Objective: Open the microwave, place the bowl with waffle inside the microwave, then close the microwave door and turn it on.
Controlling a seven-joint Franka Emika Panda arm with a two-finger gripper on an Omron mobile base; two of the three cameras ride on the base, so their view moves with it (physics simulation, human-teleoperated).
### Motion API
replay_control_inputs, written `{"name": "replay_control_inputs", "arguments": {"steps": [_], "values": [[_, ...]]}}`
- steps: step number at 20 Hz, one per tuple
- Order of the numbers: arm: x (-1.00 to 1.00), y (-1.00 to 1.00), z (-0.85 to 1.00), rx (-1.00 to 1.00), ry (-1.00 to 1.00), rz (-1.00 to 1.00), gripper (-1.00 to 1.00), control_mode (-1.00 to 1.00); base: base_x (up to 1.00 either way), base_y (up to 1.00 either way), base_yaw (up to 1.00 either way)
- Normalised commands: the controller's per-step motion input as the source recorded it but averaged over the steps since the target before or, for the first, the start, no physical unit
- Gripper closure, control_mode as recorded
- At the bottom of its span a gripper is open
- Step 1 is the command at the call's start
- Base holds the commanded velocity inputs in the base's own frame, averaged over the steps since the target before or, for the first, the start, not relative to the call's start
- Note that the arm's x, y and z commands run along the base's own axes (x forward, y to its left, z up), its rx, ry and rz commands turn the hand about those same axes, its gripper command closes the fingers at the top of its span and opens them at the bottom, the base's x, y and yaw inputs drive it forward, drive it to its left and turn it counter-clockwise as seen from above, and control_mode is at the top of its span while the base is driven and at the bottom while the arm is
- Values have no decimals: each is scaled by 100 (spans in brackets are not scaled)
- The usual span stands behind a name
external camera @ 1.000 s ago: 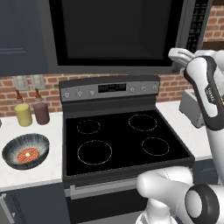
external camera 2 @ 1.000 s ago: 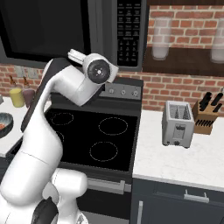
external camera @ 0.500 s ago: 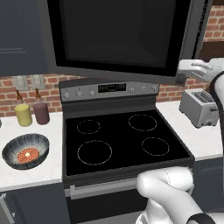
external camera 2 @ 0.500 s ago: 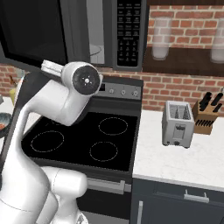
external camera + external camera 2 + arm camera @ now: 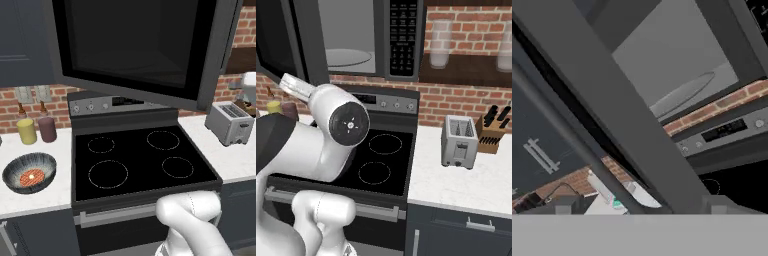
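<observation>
On the microwave (image 5: 356,37) keypad (image 5: 402,30), tiny unreadable button labels; claw state impossible to tell.

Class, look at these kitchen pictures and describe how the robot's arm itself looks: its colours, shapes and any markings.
The arm is glossy white, built of thick rounded segments. One joint ends in a round dark grey cap with a small white mark at its centre, and a dark section shows at the left edge of the right base view. In the left base view a rounded white segment rises at the bottom. No cables are visible.
</observation>
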Motion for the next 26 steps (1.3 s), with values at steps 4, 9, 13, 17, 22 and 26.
{"name": "replay_control_inputs", "arguments": {"steps": [4,9,13,17,22,26], "values": [[-54,-99,16,41,3,0,-100,-100,0,0,0],[86,-85,-16,51,21,1,-100,-100,0,0,0],[100,-4,-44,36,25,9,-100,-100,0,0,0],[100,78,-56,15,15,29,-100,-100,0,0,0],[42,100,-16,-5,1,47,-100,-100,0,0,0],[-25,100,0,-21,-4,47,-100,-100,0,0,0]]}}
